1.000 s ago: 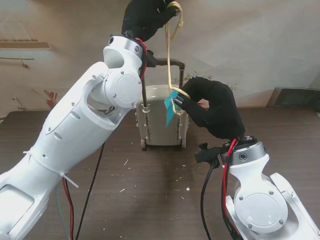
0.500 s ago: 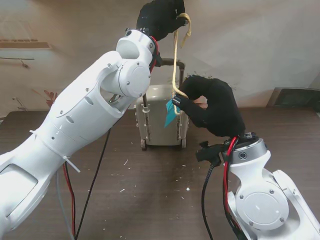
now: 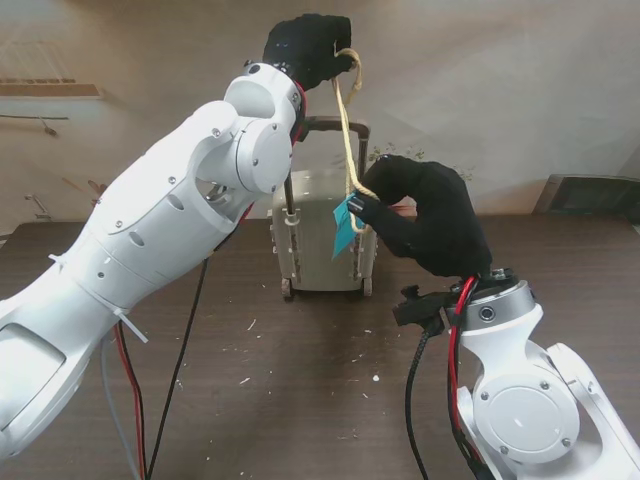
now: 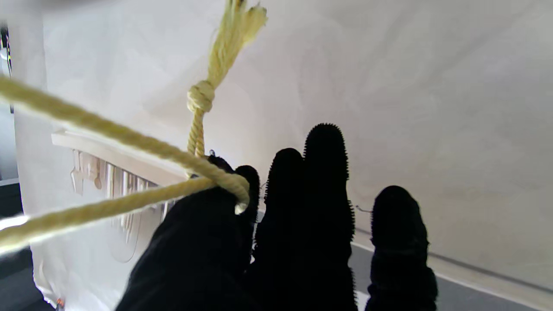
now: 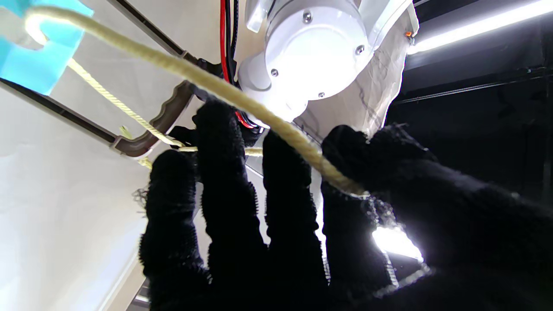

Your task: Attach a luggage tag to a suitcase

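A small cream suitcase (image 3: 312,235) stands upright at the far middle of the table, its dark pull handle (image 3: 335,124) raised. A teal luggage tag (image 3: 345,225) hangs on a yellow cord (image 3: 349,150) in front of the case. My left hand (image 3: 306,47), in a black glove, is held high over the handle and is shut on the cord's upper loop; the knotted, frayed cord end (image 4: 201,97) sticks out past its fingers. My right hand (image 3: 430,220) is shut on the cord (image 5: 259,114) right beside the tag (image 5: 30,60), near the handle (image 5: 160,123).
The dark wooden table (image 3: 300,390) carries small white crumbs near me. A wrinkled pale backdrop (image 3: 520,80) hangs behind the case. Black and red cables (image 3: 175,390) trail down from my left arm, which covers much of the left side.
My left hand, after swinging right with the cord's loop, has come down a little and back left. The cord runs straighter to the tag. My right hand has hardly moved.
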{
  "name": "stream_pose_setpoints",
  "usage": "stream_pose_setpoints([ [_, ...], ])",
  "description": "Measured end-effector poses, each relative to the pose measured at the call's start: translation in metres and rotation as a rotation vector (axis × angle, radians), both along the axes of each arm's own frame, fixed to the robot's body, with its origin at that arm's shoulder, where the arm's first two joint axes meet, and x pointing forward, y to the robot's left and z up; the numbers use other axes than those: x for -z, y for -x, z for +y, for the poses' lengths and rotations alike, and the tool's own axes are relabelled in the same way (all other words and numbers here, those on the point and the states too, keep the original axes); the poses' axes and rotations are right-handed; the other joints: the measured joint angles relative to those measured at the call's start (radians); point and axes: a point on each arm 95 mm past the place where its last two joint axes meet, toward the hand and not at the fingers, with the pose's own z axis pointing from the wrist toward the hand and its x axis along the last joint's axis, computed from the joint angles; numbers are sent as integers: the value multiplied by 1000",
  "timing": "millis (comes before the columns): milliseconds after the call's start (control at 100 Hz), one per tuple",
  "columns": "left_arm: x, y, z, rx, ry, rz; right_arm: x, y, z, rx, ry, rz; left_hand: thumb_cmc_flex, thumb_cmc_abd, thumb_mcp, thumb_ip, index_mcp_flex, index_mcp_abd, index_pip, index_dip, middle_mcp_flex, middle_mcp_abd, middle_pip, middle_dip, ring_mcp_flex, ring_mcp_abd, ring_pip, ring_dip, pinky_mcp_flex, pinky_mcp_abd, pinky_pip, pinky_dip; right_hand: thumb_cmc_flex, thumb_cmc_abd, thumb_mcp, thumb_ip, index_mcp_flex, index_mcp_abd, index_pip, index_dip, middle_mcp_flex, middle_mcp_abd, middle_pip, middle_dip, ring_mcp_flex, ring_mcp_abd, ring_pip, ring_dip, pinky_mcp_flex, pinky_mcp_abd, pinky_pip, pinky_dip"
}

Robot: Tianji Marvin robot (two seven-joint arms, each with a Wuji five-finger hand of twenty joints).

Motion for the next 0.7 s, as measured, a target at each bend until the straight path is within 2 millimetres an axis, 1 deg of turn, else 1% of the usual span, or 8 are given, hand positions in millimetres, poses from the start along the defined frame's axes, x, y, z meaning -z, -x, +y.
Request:
stream_pose_setpoints([
  [50,2,-1,2,-4,-10,6,0,0,1,-2,1,2,0,0,-4,0,0,-41,-4,0,0,-1,-2,0,-1,0,0,0,-1,0,0,-1,0,0,0,0,0,0,0,0,0,0,0,0,0,0,0,0,1,0,0,0],
  [150,4,-2,5,-23,-19,2,1,0,2,-4,2,6,-2,0,-21,12,27,-42,-43,-32,-8,-1,-6,-32,-3,-1,-12,0,-5,0,-1,-7,0,0,0,0,0,0,0,0,0,0,0,0,0,0,0,0,1,0,0,0],
  [170,5,-2,6,-26,-18,5,1,0,2,-5,3,7,-4,0,-21,20,31,-42,-49,-38,-8,-1,-10,-37,-3,-1,-14,0,-6,0,-3,-7,0,0,0,0,0,0,0,0,0,0,0,0,0,0,0,0,1,0,0,0],
  [270,11,-3,9,-33,-23,32,2,-1,3,-5,4,10,-89,0,-41,41,51,-42,-95,-79,-20,-1,-26,-59,-14,-3,-35,0,-14,0,-23,-11,0,0,0,0,0,0,0,0,0,0,0,0,0,0,0,0,2,0,0,1],
  [350,15,-4,12,-35,-27,47,3,-1,4,-5,5,12,-137,0,-49,52,64,-43,-186,-114,-34,1,-39,-62,-30,-3,-44,0,-24,0,-36,-17,0,0,0,0,0,0,0,0,0,0,0,0,0,0,0,0,2,0,0,2],
  [520,19,-3,16,-36,-39,65,4,-3,5,-5,7,16,-206,0,-48,52,99,-43,-331,-157,-48,3,-62,-63,-61,-3,-53,0,-37,0,-47,-20,0,0,0,0,0,0,0,0,0,0,0,0,0,0,0,0,2,0,0,2],
  [630,17,-1,18,-40,-44,60,5,-3,5,-5,8,20,-266,1,-48,52,99,-42,-418,-170,-62,5,-77,-70,-75,-3,-66,0,-49,0,-50,-21,0,0,0,0,0,0,0,0,0,0,0,0,0,0,0,0,2,0,0,2],
  [700,15,2,20,-44,-54,56,5,-3,5,-4,8,21,-283,26,-47,52,99,-42,-461,-180,-85,13,-88,-72,-88,-2,-81,0,-63,0,-59,-23,0,0,0,0,0,0,0,0,0,0,0,0,0,0,0,0,2,0,0,2],
])
